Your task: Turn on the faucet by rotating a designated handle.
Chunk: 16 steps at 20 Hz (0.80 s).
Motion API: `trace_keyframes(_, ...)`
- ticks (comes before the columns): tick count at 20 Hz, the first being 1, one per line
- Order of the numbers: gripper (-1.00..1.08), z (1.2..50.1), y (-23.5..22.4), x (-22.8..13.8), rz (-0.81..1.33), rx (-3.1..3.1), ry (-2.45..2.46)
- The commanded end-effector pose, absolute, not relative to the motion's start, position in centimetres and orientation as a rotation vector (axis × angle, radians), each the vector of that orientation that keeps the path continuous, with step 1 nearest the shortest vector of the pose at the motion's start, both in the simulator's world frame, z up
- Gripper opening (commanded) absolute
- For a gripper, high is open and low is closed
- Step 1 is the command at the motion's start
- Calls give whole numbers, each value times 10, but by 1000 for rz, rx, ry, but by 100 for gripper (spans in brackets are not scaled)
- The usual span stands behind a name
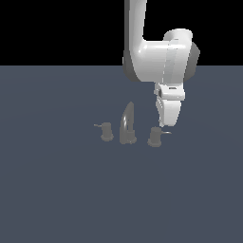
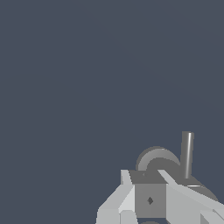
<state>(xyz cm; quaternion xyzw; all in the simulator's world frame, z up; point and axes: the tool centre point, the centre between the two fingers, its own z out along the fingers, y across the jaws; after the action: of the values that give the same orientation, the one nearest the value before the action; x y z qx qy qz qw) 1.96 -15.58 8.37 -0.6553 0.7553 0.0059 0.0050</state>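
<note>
The faucet [image 1: 127, 124] stands on a flat dark blue-grey floor [image 1: 57, 190], near the middle of the exterior view. It consists of three dull-grey parts in a row: a tall, curved, tapering spout [image 1: 127, 122] with a bright streak in the centre, a smaller knob [image 1: 107, 131] on the exterior view's left with a short dark lever, and the handle [image 1: 154, 136] on the exterior view's right. The handle is a stubby cylinder with a thin pale lever [image 1: 166, 133] projecting sideways toward the exterior view's right.

The white arm [image 1: 156, 61] descends from above and ends just behind and above the handle. The gripper [image 1: 166, 124] points downward, with its tip directly beside the lever; contact between the two cannot be confirmed at this resolution.

In the wrist view, the gripper [image 2: 148, 192] body occupies the lower edge of the frame, and a grey cylindrical knob [image 2: 157, 162] with a thin upright rod [image 2: 187, 153] lies just past it. This is probably the handle and its lever. The fingertips are visible near the frame edge with a gap between them, so the jaw is open.

No brand, label or writing is visible on any part
</note>
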Motion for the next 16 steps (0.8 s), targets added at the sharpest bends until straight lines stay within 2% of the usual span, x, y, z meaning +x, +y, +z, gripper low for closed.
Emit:
trace_keyframes(1, -100, 73, -161, 20, 8, -2014, 2404)
trace_keyframes(11, -100, 64, -166, 19, 1, -1983, 2437)
trace_keyframes(16, -100, 64, -171, 2, 1, -1982, 2438)
